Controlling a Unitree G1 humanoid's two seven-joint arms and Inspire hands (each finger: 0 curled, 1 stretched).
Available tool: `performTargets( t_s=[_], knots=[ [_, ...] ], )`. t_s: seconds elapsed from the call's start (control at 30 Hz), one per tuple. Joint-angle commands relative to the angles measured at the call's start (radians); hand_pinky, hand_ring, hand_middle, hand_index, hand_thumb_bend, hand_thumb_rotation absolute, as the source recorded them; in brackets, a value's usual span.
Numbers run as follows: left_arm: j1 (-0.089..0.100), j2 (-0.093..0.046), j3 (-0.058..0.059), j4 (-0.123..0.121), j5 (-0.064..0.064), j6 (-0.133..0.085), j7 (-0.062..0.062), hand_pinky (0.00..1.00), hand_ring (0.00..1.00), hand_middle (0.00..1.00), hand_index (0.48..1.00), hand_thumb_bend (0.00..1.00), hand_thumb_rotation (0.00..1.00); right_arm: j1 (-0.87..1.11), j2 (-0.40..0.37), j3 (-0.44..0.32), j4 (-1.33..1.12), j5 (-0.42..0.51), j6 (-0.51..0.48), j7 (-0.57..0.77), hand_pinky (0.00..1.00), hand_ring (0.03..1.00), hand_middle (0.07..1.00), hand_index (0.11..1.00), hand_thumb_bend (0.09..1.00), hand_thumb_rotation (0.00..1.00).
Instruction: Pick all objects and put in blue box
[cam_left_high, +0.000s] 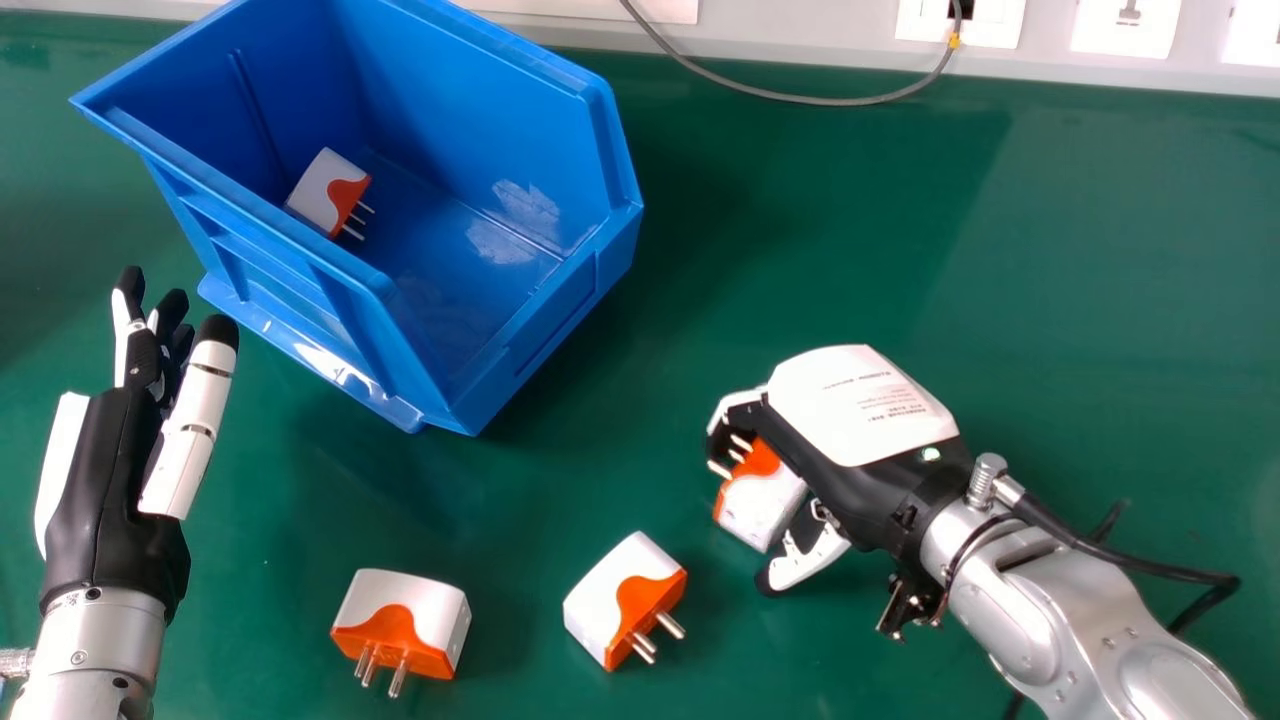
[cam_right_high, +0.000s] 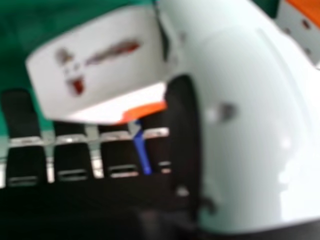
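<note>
In the head view, my right hand (cam_left_high: 860, 410) is low over the table, fingers curled round a white-orange plug adapter (cam_left_high: 765, 505), thumb on its near side. The right hand view shows my right hand (cam_right_high: 245, 115) with its thumb against that adapter (cam_right_high: 100, 65). Two more adapters lie on the table, a middle one (cam_left_high: 620, 600) and a left one (cam_left_high: 405, 620), prongs toward the near edge. Another adapter (cam_left_high: 325, 190) rests inside the blue box (cam_left_high: 500, 90) by its left wall. Left of the box, my left hand (cam_left_high: 110, 480) is open and holds nothing.
A grey cable (cam_left_high: 800, 98) loops onto the back of the green table (cam_left_high: 1050, 260) from the wall sockets (cam_left_high: 985, 20). The box's low front corner lies between both hands. A black cable (cam_left_high: 1130, 562) runs along my right forearm.
</note>
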Motion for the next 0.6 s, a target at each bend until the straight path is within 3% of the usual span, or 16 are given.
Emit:
performTargets(
  t_s=[0.0,0.17,0.3,0.57],
  knots=[
    [-0.007,0.012,0.01,-0.016,-0.002,-0.019,-0.003,1.0,1.0,1.0,1.0,0.35,0.79,-0.046,-0.026,-0.005,0.013,-0.029,-0.001,-0.027,0.37,0.492,0.55,0.552,0.488,0.01],
    [-0.008,0.015,0.009,-0.024,0.008,-0.009,0.006,1.0,1.0,1.0,1.0,0.35,0.79,-0.089,-0.04,0.012,0.037,-0.045,-0.013,0.004,0.35,0.458,0.525,0.548,0.489,0.01],
    [-0.003,0.015,0.007,-0.042,0.006,0.003,0.006,1.0,1.0,1.0,1.0,0.36,0.79,-0.116,-0.057,0.026,0.043,-0.057,-0.034,0.008,0.35,0.43,0.507,0.546,0.489,0.0],
    [0.009,0.012,0.006,-0.063,0.008,0.007,0.008,1.0,1.0,1.0,1.0,0.38,0.81,-0.139,-0.055,0.014,0.054,-0.045,-0.058,-0.008,0.36,0.411,0.496,0.537,0.492,0.0]
  ],
)
